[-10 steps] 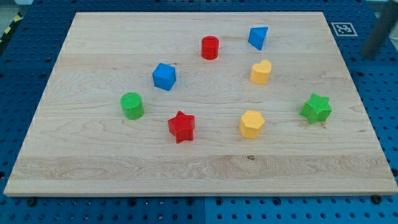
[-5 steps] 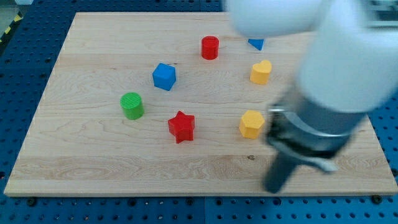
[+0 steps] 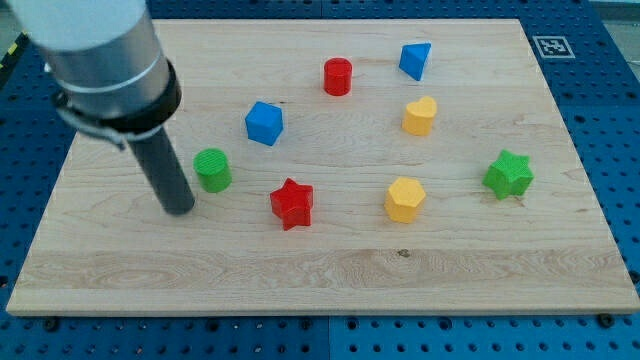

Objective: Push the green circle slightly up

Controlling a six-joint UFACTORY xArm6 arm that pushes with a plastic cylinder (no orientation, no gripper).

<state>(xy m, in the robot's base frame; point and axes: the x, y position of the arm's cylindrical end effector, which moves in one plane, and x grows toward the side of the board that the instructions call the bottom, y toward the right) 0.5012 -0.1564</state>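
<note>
Near edge of the bench: bare wood, nothing on it close to the view's bottom.

My tip sits low-left of the green circle, just beside it, apart as far as I can tell; bare wood shows in the gap. No jaws on this rig, only the rod, so there is nothing to spread or press together.

Same depth, moving toward the view's right: red star, yellow hexagon-like block, green star well off at the right.

Farther back: blue cube up-right of the green circle, with a clear gap; yellow heart-like block. Farthest: red cylinder, blue triangle-like block.

Judgement on the step: the tip is off-axis for an upward push. From here a straight shove would send the circle up and right, toward the blue cube. Better to slide the tip right first, until it is squarely below the circle's centre, then drive straight toward the view's top. A round block will roll off a glancing contact, so centre it. Keep the stroke short; "slightly" means stopping well before the blue cube's row.
</note>
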